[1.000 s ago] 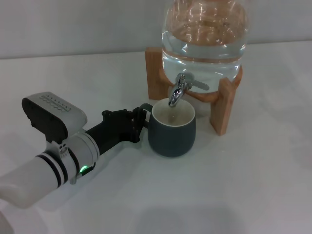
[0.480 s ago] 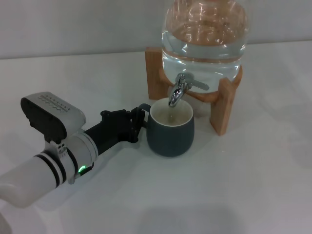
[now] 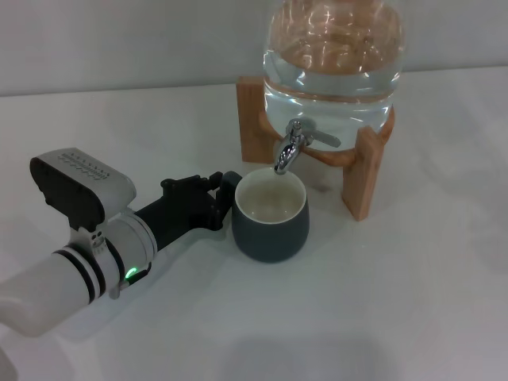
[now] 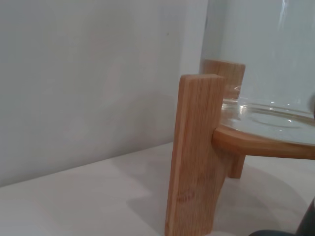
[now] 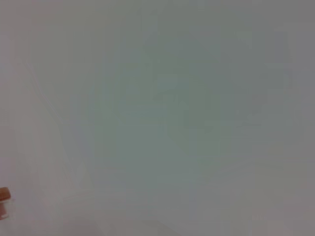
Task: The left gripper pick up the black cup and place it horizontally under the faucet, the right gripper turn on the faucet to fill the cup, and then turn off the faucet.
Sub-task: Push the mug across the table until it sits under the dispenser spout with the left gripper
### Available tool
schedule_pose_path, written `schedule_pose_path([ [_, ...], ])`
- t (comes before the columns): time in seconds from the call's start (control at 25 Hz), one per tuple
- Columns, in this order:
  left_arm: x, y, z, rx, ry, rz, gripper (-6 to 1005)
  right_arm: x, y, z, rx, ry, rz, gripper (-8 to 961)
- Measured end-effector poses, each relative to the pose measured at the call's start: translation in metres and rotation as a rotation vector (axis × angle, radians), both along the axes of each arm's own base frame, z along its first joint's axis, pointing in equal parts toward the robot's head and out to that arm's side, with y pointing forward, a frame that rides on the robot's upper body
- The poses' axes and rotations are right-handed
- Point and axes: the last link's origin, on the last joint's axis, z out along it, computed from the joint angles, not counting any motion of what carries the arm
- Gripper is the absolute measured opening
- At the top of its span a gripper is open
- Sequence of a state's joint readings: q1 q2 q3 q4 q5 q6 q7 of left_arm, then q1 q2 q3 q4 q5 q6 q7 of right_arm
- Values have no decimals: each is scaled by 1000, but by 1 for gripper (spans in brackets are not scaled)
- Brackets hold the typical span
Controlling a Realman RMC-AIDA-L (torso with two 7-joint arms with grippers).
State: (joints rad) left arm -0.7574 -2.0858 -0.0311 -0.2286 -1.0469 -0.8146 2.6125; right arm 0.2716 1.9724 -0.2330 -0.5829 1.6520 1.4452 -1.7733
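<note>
The cup (image 3: pixel 270 217) is shown upright on the white table (image 3: pixel 413 278), its cream inside visible from above. It is placed just in front of the wooden stand (image 3: pixel 255 119), with the far part of its rim lying directly below the spout of the faucet (image 3: pixel 292 145). No stream of water is seen between spout and cup. The faucet is fitted low on the glass jar (image 3: pixel 333 55), which is carried by the stand and is seen to hold clear water; the lever is pointed to the robot's right.

The left gripper (image 3: pixel 213 195) is extended low over the table from the robot's left, at the end of a white arm (image 3: pixel 63 278) on which a green light is lit. Its black fingers are closed on the cup's handle, which is largely hidden between them at the cup's left side.

In the left wrist view, one leg of the stand (image 4: pixel 193 152) and the jar's base resting on the wooden ring are shown close up.

The right gripper is not seen in any view; only a pale, featureless surface is shown by the right wrist camera.
</note>
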Motion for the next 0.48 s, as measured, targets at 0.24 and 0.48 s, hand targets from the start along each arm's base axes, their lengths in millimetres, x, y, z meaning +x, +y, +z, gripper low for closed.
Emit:
schedule_pose_path([
  [0.24,0,0,-1,-3,-2,1,226,0,0,1,1,-2,-2,843],
  [0.48,1,-1,-1,-4,-5,2,249,1,0,1,1,-3,-4,844],
])
